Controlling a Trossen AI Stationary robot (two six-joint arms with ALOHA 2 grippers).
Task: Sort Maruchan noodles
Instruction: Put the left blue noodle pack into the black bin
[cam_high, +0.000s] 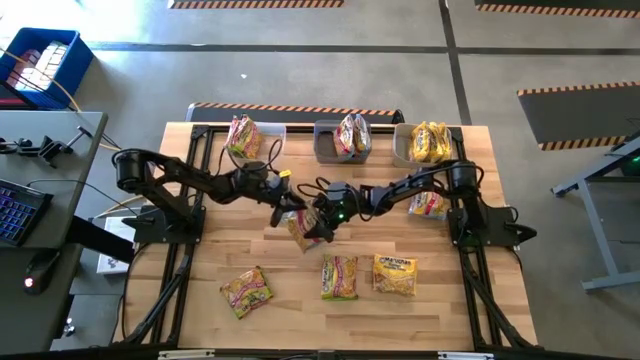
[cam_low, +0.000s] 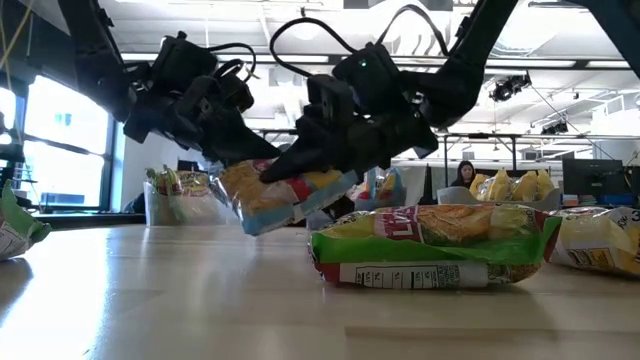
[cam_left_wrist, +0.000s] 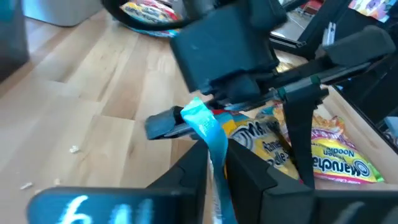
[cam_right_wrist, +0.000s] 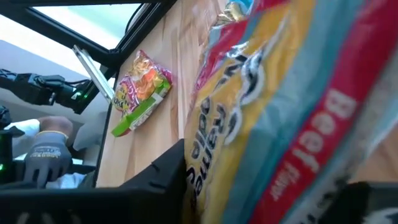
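One yellow Maruchan noodle packet (cam_high: 305, 229) with blue and red printing hangs between both grippers above the table's middle. It is tilted and clear of the wood in the low view (cam_low: 278, 196). My left gripper (cam_high: 289, 204) comes from the left and my right gripper (cam_high: 323, 215) from the right; both are shut on it. Three more packets lie flat near the front: green-red ones (cam_high: 245, 291) (cam_high: 339, 277) and a yellow one (cam_high: 395, 274). Another packet (cam_high: 428, 206) lies under the right arm. My left gripper (cam_left_wrist: 214, 163) pinches the packet's blue sealed edge (cam_left_wrist: 204, 123) between its two fingers, coming from the table's left. The packet is lifted clear and tilted. My right gripper (cam_right_wrist: 267, 190) holds the same packet's body (cam_right_wrist: 267, 112) between its fingers (cam_right_wrist: 165, 180), coming from the right; the packet hides the exact place of contact.
Three clear bins stand along the far edge (cam_high: 262, 130) (cam_high: 325, 140) (cam_high: 402, 145), each with packets in it. A person's gloved hand (cam_right_wrist: 46, 152) shows beyond the table's edge. Bare wood lies at the near right.
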